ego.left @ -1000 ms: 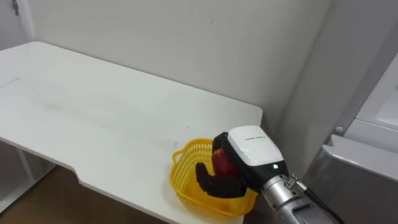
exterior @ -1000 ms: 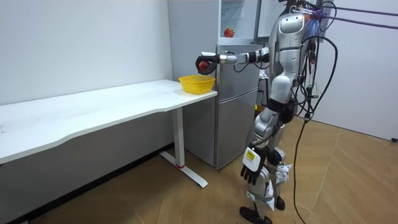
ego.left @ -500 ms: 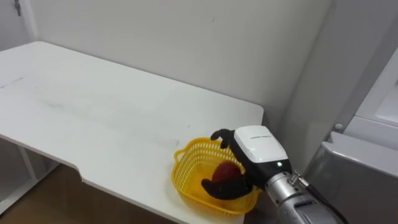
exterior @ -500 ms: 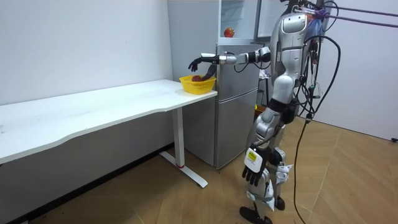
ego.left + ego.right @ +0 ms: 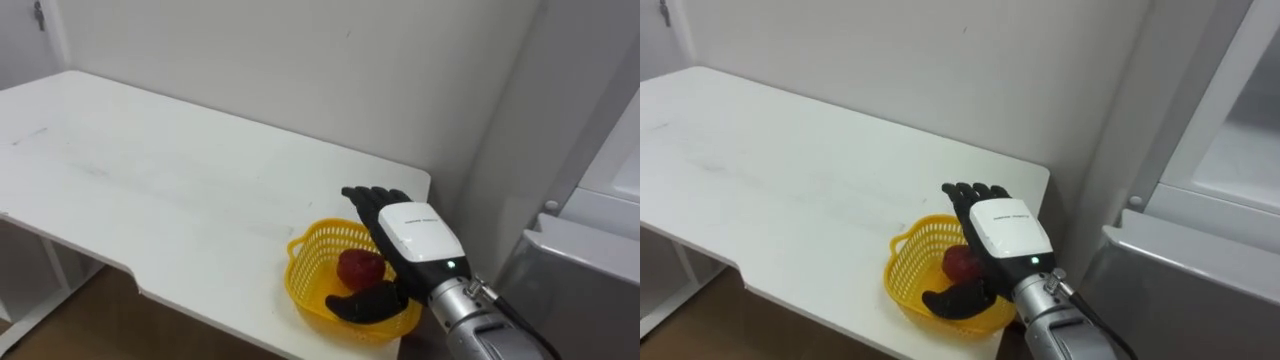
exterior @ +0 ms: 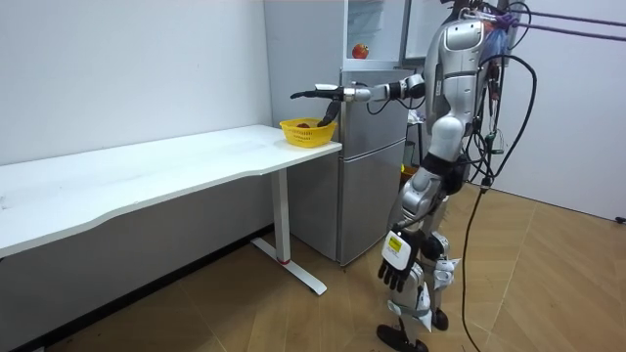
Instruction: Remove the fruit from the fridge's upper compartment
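At the surface's corner nearest the fridge, I logged the following.

Item: yellow basket, upright, close to the surface's near edge.

Item: red fruit, lying inside the basket and free of any grasp.

Item: right hand, above the basket's far side. Its fingers were released and stretched straight, and the thumb was low in the basket, just beside the fruit.

Item: left hand, hanging by the thigh in the room view, its fingers relaxed and holding nothing.

Item: a second small red thing on a shelf in the upper fridge, too small to identify.

Step in hand, as I judged it: clearing the right hand from the basket after the drop. I reckoned the thumb needed to rise straight up past the rim before any swing back toward the fridge. A sideways pull could have hooked the mesh. The basket sat so near the edge that a drag risked tipping it off. I wanted the fingers kept spread throughout.
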Robot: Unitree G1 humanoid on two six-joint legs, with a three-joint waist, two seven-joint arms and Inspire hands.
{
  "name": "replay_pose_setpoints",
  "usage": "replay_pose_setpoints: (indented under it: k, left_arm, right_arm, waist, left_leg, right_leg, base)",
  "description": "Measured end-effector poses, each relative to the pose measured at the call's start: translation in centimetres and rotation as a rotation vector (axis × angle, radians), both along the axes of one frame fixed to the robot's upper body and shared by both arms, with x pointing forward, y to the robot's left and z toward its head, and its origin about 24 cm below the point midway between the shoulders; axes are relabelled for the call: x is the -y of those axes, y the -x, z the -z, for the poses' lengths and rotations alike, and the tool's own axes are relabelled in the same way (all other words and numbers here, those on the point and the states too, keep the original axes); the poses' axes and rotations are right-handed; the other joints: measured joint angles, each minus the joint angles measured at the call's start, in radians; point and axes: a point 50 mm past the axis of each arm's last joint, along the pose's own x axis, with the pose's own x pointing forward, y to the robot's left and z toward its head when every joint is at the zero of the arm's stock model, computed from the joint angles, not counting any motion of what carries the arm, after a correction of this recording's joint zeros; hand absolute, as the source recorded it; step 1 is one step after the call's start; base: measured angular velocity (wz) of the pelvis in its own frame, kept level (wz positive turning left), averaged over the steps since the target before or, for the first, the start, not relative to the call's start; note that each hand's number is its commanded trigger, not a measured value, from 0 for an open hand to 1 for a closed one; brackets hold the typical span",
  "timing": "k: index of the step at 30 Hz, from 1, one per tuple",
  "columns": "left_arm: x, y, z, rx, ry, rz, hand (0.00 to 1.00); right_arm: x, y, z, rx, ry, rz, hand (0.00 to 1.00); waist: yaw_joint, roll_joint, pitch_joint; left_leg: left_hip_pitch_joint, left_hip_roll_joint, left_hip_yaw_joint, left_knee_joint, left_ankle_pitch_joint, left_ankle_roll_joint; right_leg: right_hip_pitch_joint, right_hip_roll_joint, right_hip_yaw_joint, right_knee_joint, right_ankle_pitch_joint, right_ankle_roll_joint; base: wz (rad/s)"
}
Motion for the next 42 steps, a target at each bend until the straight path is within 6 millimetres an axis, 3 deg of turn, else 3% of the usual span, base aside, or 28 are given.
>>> replay_pose_setpoints:
  k: [9,12,15,21,25,26,34,39,42]
  left_arm:
    - [0.0,0.0,0.0,0.002,-0.003,0.0,0.0]
    - [0.2,0.0,0.1,0.004,0.002,-0.001,0.0]
    - [0.3,0.1,0.1,0.006,0.0,-0.003,0.0]
    - [0.5,0.1,0.2,0.005,0.003,-0.004,0.0]
    - [0.8,0.5,0.3,0.003,0.005,-0.009,0.0]
    - [1.0,0.8,0.4,0.0,0.004,-0.012,0.0]
    - [1.4,1.1,0.6,0.019,0.023,-0.036,0.0]
    - [1.4,1.6,0.7,0.015,0.007,-0.046,0.0]
    - [1.7,1.9,0.8,0.012,0.008,-0.05,0.0]
  right_arm:
    - [0.0,0.0,-0.1,0.003,-0.005,-0.003,0.0]
    - [-0.1,0.0,-0.3,0.009,-0.009,-0.006,0.0]
    - [-0.7,0.3,-1.7,0.059,-0.037,-0.037,0.0]
    - [-1.0,0.9,-5.2,0.17,-0.178,-0.084,0.0]
    - [-1.1,1.6,-7.5,0.257,-0.286,-0.115,0.0]
    - [-1.2,1.8,-8.1,0.28,-0.317,-0.125,0.0]
    - [-0.3,4.5,-11.6,0.468,-0.541,-0.186,0.0]
    - [0.4,6.3,-11.3,0.534,-0.592,-0.188,0.0]
    - [1.2,6.8,-11.1,0.547,-0.63,-0.168,0.0]
  waist:
    - [-0.001,0.005,-0.0001]
    - [-0.001,0.017,0.0]
    - [-0.005,0.033,-0.0003]
    - [-0.035,0.059,-0.0018]
    - [-0.057,0.075,-0.0103]
    - [-0.061,0.079,-0.0163]
    - [-0.13,0.081,-0.0175]
    - [-0.17,0.09,-0.0146]
    - [-0.176,0.095,-0.0156]
  left_leg:
    - [0.008,0.0,0.007,-0.003,0.0,0.0]
    - [0.013,0.0,0.012,-0.004,0.0,0.0]
    - [0.014,0.003,0.017,-0.006,0.0,0.001]
    - [0.031,0.011,0.03,-0.013,0.0,0.001]
    - [0.05,0.013,0.054,-0.034,0.001,0.001]
    - [0.055,0.012,0.058,-0.041,0.002,0.001]
    - [0.105,0.014,0.07,-0.057,0.003,0.001]
    - [0.119,0.014,0.071,-0.065,0.002,0.001]
    - [0.125,0.015,0.087,-0.067,0.002,0.001]
  right_leg:
    - [0.003,-0.001,0.004,0.001,0.0,0.0]
    - [0.006,-0.003,0.007,0.001,0.0,0.0]
    - [0.003,-0.006,0.018,0.001,0.0,0.0]
    - [0.017,-0.005,0.03,0.0,0.0,0.0]
    - [0.019,0.001,0.053,0.002,0.0,0.0]
    - [0.02,0.003,0.059,0.002,0.0,0.0]
    - [0.053,0.0,0.063,-0.002,0.0,0.0]
    - [0.069,0.004,0.069,-0.002,0.0,0.001]
    - [0.069,0.004,0.085,-0.001,0.001,0.001]
  base:
    - [0.0]
    - [-0.03]
    - [-0.06]
    - [-0.03]
    - [-0.16]
    - [-0.2]
    - [-0.05]
    - [-0.01]
    - [-0.13]
